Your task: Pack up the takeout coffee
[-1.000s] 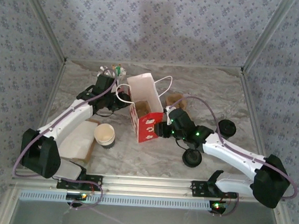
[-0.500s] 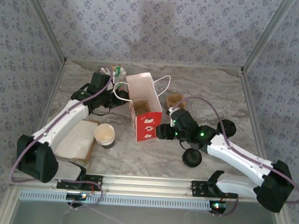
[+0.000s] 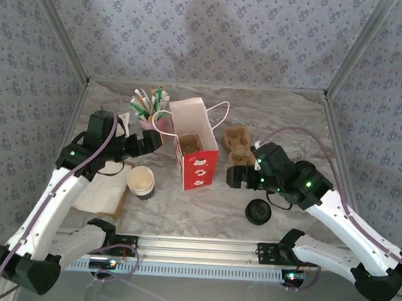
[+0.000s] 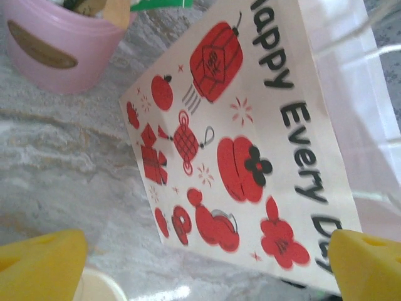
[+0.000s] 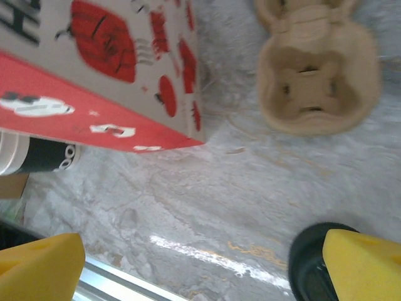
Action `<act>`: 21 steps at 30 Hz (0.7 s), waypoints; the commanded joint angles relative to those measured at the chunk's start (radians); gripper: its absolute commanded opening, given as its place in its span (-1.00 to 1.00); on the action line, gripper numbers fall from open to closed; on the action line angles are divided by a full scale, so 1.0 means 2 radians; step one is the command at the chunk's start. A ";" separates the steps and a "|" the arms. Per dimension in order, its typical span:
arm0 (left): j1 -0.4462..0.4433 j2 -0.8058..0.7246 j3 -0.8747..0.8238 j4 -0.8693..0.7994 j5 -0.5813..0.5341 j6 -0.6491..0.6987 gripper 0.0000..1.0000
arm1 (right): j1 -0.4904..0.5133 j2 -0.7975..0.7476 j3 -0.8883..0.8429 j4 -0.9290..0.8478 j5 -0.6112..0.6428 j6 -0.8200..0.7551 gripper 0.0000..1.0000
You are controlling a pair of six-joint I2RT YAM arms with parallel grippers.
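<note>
The left gripper (image 3: 154, 139) and right gripper (image 3: 233, 177) have released the bag (image 3: 195, 150) and drawn back, both wide open and empty, so it stands ready for packing.

The table (image 3: 184, 207) is viewed from above and behind; the paper bag (image 4: 238, 144) is framed closely by both wrist cameras.

We are looking at a marbled grey-and-tan tabletop (image 3: 183, 211) that is sitting inside a three-sided enclosure. A back wall (image 3: 276, 39) papered in a pale blue-grey floral print is rising behind it, and matching side walls (image 3: 21, 78) are closing it in. Slanting aluminium corner posts (image 3: 63, 33) are joining them. A silver rail (image 3: 202, 245) is running along the near edge. A soft shadow (image 3: 216, 18) is falling on the back wall, and a bright streak (image 5: 200, 253) is glinting off the marble.
</note>
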 commanded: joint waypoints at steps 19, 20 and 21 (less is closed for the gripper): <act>-0.235 -0.009 0.070 -0.038 -0.084 0.016 0.99 | -0.363 0.045 0.083 -0.151 0.047 -0.031 0.98; -0.245 0.000 0.072 -0.034 -0.090 0.017 0.99 | -0.381 0.045 0.077 -0.143 0.040 -0.035 0.97; -0.256 0.009 0.074 -0.032 -0.095 0.020 0.99 | -0.398 0.046 0.072 -0.137 0.037 -0.036 0.96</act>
